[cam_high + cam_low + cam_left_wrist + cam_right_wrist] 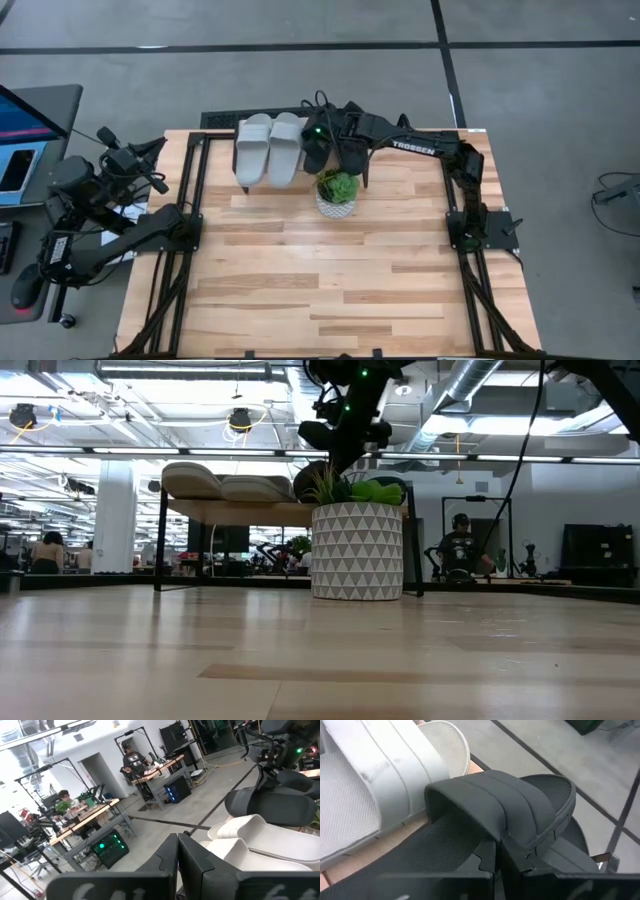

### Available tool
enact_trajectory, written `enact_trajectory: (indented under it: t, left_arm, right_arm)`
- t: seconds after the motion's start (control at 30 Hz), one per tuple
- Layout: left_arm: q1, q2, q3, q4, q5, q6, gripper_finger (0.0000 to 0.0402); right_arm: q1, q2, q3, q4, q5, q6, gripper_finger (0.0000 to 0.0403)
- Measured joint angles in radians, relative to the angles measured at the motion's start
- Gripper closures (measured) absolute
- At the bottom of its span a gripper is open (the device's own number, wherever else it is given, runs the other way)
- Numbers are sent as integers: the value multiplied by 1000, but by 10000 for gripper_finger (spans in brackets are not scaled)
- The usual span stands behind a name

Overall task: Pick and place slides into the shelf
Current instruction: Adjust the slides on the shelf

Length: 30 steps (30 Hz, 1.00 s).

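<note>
Two light grey slides (268, 148) lie side by side on the shelf (250, 512) at the table's far edge. To their right, my right gripper (498, 857) is shut on a black slide (495, 805), which lies next to the grey slides (385, 770) over the shelf's plank (400, 837). Part of a second black slide (582, 847) shows below and beyond it. My left gripper (178, 852) is shut on nothing, held level beyond the table's far left corner (150, 152). My right gripper pinches the near edge of the black slide's wide strap (504, 836) between its two fingers, at the right side of the strap, where the edge is creased. The fingers slant down from the table's right. I cannot tell whether the sole rests on the shelf.
A white patterned pot with a green plant (337, 192) stands on the table just in front of the shelf, close under my right arm. The wide wooden table (330, 290) stretches toward the near edge. People sit at desks in the room behind.
</note>
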Motion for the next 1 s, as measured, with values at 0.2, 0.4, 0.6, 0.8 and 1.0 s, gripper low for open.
enact_trajectory:
  t: [0.2,0.4,0.6,0.8,1.0]
  left_arm:
    - [0,0,0,0,2,-15,401]
    - [0,0,0,0,27,-41,401]
    - [0,0,0,0,27,-48,401]
    - [0,0,0,0,27,-57,401]
    - [0,0,0,1,27,-56,401]
  right_arm:
    - [-6,4,-11,19,-20,-10,403]
    - [-11,5,-12,52,-73,-49,403]
    - [-31,6,-12,63,-141,-53,403]
    - [-7,1,-15,75,-56,-35,403]
    - [-15,-22,-24,95,-52,-33,403]
